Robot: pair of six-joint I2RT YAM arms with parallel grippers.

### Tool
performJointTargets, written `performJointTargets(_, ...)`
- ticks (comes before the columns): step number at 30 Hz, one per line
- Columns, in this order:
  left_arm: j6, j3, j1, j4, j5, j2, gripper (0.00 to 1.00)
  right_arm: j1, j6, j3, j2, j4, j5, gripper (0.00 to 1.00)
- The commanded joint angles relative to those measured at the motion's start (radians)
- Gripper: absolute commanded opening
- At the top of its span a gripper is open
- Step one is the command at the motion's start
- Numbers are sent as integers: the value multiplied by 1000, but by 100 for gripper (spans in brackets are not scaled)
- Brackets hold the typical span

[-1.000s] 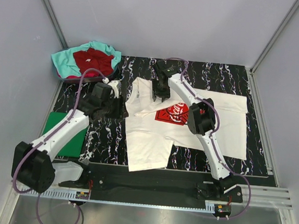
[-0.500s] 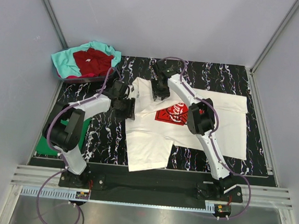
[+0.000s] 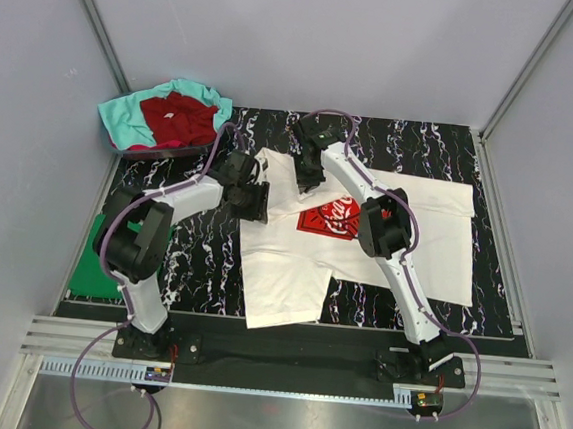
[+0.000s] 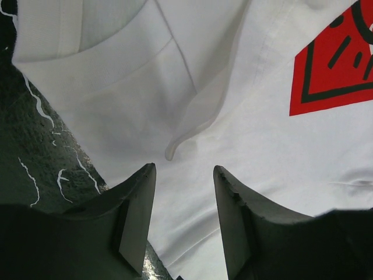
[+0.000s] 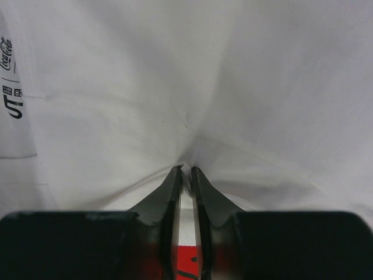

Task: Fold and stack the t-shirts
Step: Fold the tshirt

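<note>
Right wrist: hand (image 5: 186,170) now tight on t-shirt (image 5: 175,81)

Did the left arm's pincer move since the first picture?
Yes. The left pincer slid right, away from the green t-shirt on the left, and now sits open over the left side of the white t-shirt.

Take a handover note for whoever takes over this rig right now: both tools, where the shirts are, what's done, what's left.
Left tool: open, over a sleeve of the white cloth t-shirt with a red chest print.
Right tool: shut on that shirt's cloth near the collar.
Green cloth t-shirt: flat at near left, looks folded.
Dark red t-shirt and teal t-shirt: heaped at the far-left corner.
Left: fold white, then the heaped two, stack all.
</note>
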Motion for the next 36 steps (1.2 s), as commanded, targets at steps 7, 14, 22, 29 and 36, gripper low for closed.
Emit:
performJointTargets(7, 26, 131, -9, 29, -39, 88, 28, 13, -3, -10, -81, 15, 1, 8)
performJointTargets(14, 34, 168, -36, 10, -20, 92, 0, 12, -5, -68, -153, 11, 34, 2)
performJointTargets(22, 64, 158, -111, -43, -60, 27, 0, 12, 8, -188, -263, 10, 57, 1)
performJointTargets(29, 34, 93, -148, -51, -56, -41, 0, 12, 8, -429, -415, 87, 54, 1)
performJointTargets(36, 20, 87, -179, -62, -29, -41, 0, 10, 29, -593, -497, 118, 17, 2)
